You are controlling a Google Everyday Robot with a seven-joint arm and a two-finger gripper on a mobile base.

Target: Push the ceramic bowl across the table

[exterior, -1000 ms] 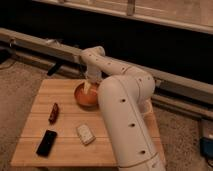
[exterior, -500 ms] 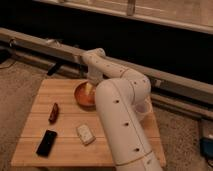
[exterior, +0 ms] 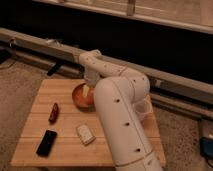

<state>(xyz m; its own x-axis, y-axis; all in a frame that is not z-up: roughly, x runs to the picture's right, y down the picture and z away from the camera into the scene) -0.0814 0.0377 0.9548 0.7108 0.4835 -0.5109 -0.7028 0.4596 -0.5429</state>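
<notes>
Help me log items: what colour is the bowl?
Orange-red ceramic bowl, camera view; the pincer is over it.

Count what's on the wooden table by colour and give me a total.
Orange-red: 1, ceramic bowl
Dark red: 1, small bar
Black: 1, flat phone-like slab
White: 2, pale block and cup
Total: 5
Gripper is down at the bowl.

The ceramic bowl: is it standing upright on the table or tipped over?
The ceramic bowl is upright: its opening faces up, base on the table. The gripper sits over its far side.
</notes>
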